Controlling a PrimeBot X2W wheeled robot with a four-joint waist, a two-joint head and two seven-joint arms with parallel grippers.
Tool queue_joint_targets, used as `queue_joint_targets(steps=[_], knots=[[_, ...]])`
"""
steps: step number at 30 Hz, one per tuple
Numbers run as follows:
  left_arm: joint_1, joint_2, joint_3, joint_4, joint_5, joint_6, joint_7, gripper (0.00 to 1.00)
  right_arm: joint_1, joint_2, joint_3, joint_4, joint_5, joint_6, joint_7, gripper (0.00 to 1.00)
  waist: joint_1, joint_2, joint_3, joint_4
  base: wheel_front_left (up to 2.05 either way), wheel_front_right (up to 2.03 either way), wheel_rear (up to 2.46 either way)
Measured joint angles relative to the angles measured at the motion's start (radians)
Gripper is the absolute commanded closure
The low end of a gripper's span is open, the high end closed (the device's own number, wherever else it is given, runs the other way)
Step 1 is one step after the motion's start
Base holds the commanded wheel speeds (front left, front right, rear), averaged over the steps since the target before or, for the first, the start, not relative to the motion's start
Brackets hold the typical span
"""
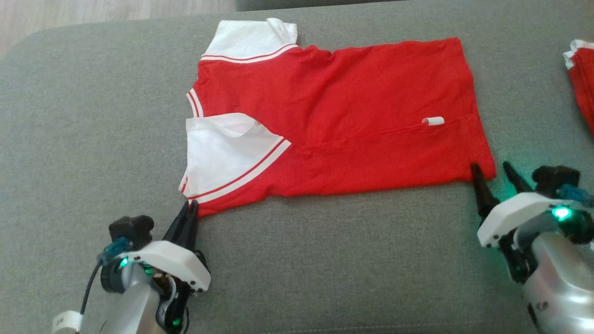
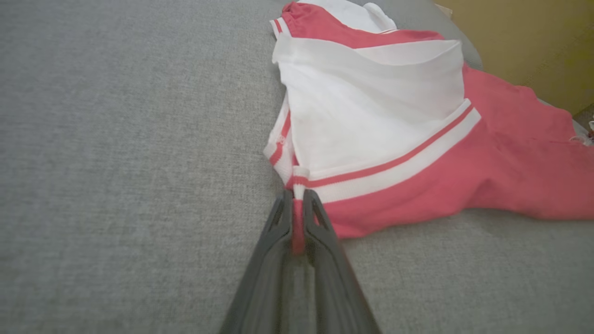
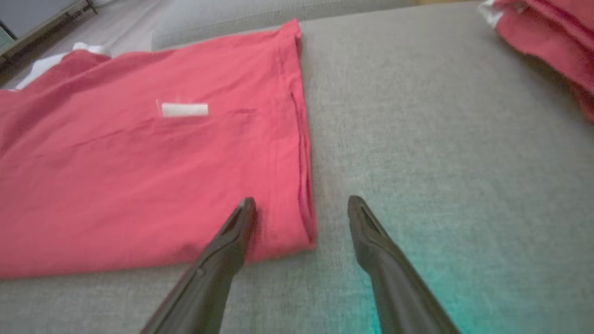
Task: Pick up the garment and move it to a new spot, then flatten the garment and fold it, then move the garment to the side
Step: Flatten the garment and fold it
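The garment (image 1: 343, 116) is a red shirt with white sleeves and red-striped trim, lying spread on the grey cushion. A small white tag (image 1: 433, 121) sits on its right half. My left gripper (image 1: 189, 208) is shut on the shirt's near left corner, and red fabric shows pinched between the fingers (image 2: 297, 218). My right gripper (image 1: 492, 169) stands open at the near right corner of the garment (image 3: 139, 153); its left finger lies over the hem and its right finger over bare cushion (image 3: 299, 206).
A second red and white cloth (image 1: 582, 79) lies at the cushion's right edge, also in the right wrist view (image 3: 547, 41). The grey cushion (image 1: 325, 260) extends toward me. Pale floor (image 1: 93, 14) shows beyond its far left edge.
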Motion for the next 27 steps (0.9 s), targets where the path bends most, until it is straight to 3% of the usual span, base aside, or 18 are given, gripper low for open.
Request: queue_joint_targets(steps=[3, 5, 6, 7, 18, 27], knots=[[0.003, 0.004, -0.004, -0.011, 0.009, 0.000, 0.004, 1.00, 0.001, 0.009, 0.017, 0.022, 0.026, 0.000, 0.024, 0.03, 0.0000, 0.0000, -0.006, 0.006, 0.00, 0.00, 0.00], [0.003, 0.006, -0.005, -0.016, 0.009, 0.000, 0.004, 1.00, 0.000, 0.009, 0.024, 0.020, 0.039, 0.000, 0.032, 0.70, 0.0000, 0.0000, -0.007, 0.007, 0.00, 0.00, 0.00], [0.003, 0.008, -0.005, -0.021, 0.009, 0.000, 0.004, 1.00, 0.000, 0.009, 0.032, 0.017, 0.052, 0.000, 0.039, 0.70, 0.0000, 0.0000, -0.009, 0.007, 0.00, 0.00, 0.00], [0.004, 0.011, -0.007, -0.026, 0.009, 0.000, 0.004, 1.00, 0.000, 0.009, 0.041, 0.015, 0.063, 0.000, 0.040, 1.00, 0.0000, 0.0000, -0.011, 0.006, 0.00, 0.00, 0.00], [0.071, 0.060, -0.019, -0.109, 0.009, 0.002, 0.037, 1.00, 0.018, -0.047, 0.121, -0.048, 0.171, 0.000, 0.047, 1.00, 0.0000, 0.0000, -0.049, 0.001, 0.00, 0.00, 0.00], [0.175, 0.084, -0.032, -0.225, 0.008, 0.028, 0.074, 1.00, 0.135, -0.103, 0.160, -0.132, 0.258, 0.000, 0.047, 1.00, 0.0000, 0.0000, -0.085, 0.007, 0.00, 0.00, 0.00]])
